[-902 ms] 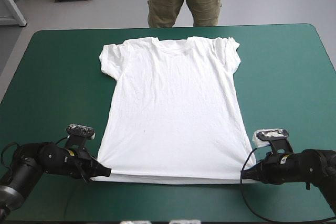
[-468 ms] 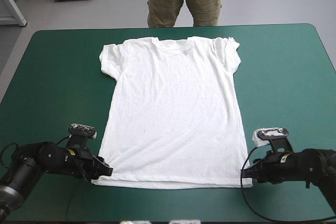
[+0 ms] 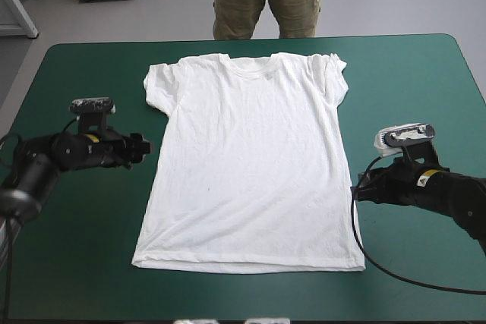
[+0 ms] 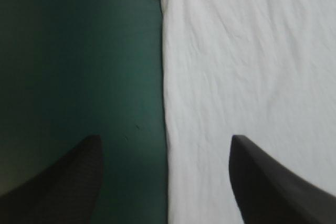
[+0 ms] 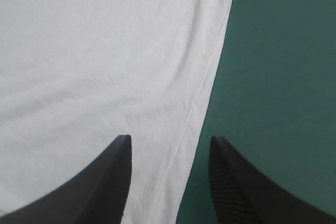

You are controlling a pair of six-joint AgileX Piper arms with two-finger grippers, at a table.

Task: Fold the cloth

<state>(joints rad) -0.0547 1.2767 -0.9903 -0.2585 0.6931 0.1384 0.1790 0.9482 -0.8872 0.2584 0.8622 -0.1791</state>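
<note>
**Open Grippers Flank a T-shirt Laid Flat**

We see the white, short-sleeved T-shirt [image 3: 250,157] spread flat on the teal-green cover [image 3: 76,248], in the middle of the table. Its collar lies toward the far edge and its straight bottom hem toward the near edge. The cloth is soft and lightly creased, with fine wrinkles across the body and small bunched folds at both sleeves.

The left gripper [image 3: 144,145] sits at the shirt's left side edge, just on the near side of the sleeve. From its wrist camera we find its two black fingers [image 4: 63,182] standing wide apart and holding nothing. One is over bare cover and the other over white cloth, with the shirt's side edge running between them.

The right gripper [image 3: 357,188] is at the opposite side edge, nearer the hem. Its curved, fin-shaped fingers are likewise parted and empty, and the stitched side edge passes between them, with cloth beneath one and cover beneath the other.

Neither gripper touches the fabric. The cover looks smooth and matte.
</note>
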